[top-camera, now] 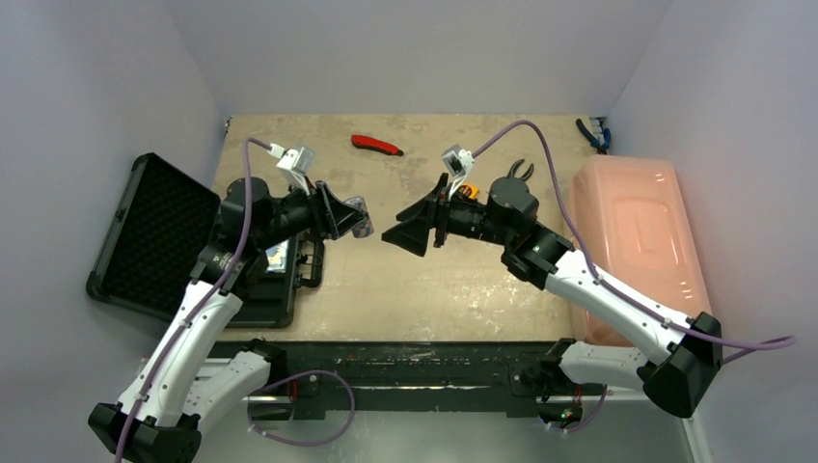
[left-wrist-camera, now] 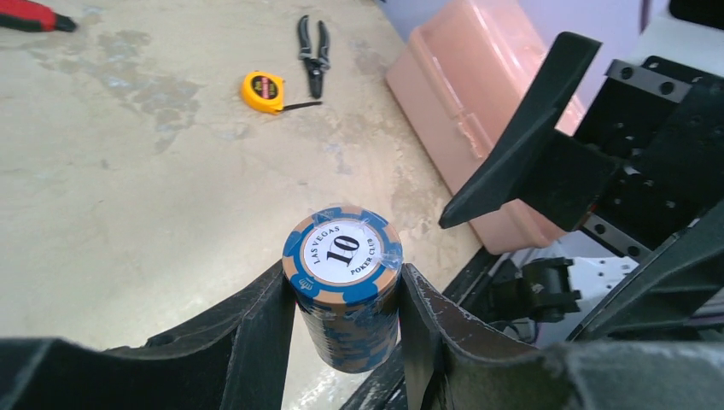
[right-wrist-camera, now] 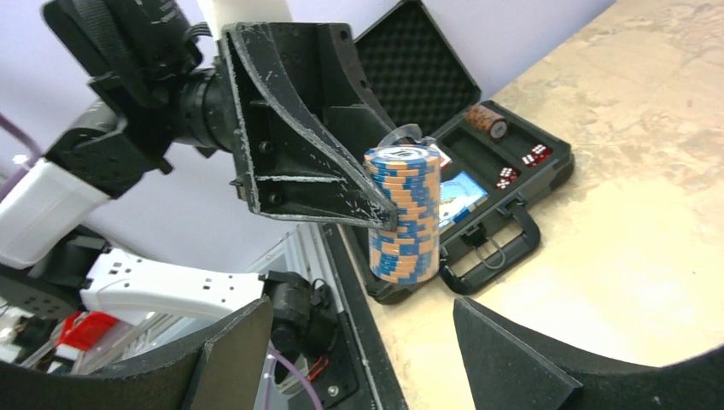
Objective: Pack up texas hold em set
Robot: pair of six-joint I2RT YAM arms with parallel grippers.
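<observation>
My left gripper [top-camera: 349,214] is shut on a blue-and-orange striped chip roll [left-wrist-camera: 344,290], wrapped in clear film with a "10" chip on top, and holds it in the air right of the case. The roll also shows in the right wrist view [right-wrist-camera: 404,213]. The black case [top-camera: 154,231] lies open at the table's left edge, foam lid to the left. In its tray [right-wrist-camera: 546,184] I see a second chip roll [right-wrist-camera: 489,120], red dice [right-wrist-camera: 534,155] and a card deck [right-wrist-camera: 461,192]. My right gripper [top-camera: 410,227] is open and empty, facing the roll from the right, a short gap away.
A pink plastic box [top-camera: 632,241] stands at the right edge. A red-handled tool [top-camera: 374,145] lies at the back. A yellow tape measure [left-wrist-camera: 263,91] and black pliers [left-wrist-camera: 313,53] lie behind the right gripper. Blue-handled pliers [top-camera: 593,133] are at the far right corner.
</observation>
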